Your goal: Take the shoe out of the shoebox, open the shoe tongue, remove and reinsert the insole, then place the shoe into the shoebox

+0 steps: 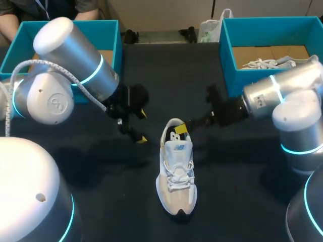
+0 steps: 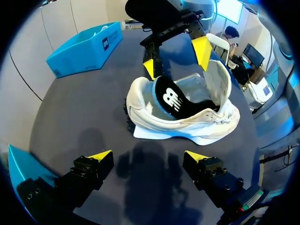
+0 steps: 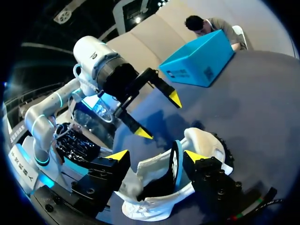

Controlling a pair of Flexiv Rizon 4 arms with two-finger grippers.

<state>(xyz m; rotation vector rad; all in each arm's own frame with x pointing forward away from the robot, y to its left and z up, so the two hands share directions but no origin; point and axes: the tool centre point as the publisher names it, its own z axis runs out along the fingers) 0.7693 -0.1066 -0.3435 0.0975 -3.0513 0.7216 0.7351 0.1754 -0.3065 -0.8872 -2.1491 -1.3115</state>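
Shoe [image 1: 176,174] is out of the box. It stands on its sole mid-table [image 1: 237,201], toe toward the robot, heel toward the far side. Laces are loose and the tongue is pulled up.

Insole [image 2: 172,97] is black and partly out. It stands up on edge out of the heel opening, lower end still inside the shoe.

Right claw [image 3: 155,155] is at the heel, released, fingers wide apart. The insole edge sits between them, close to one fingertip and well clear of the other, so no grip. One finger is down by the collar.

Left claw [image 2: 149,157] is released and holds nothing. It hovers beside the shoe on the left, near the heel and not touching. From its own wrist view the shoe lies ahead of it, side-on.

Left blue box [image 1: 108,38] is at the far left corner of the table. I can't see what's in it behind the arm. Right blue box [image 1: 227,48] is at the far right, with something white with laces [image 1: 262,63] inside. Both are well apart from the shoe.
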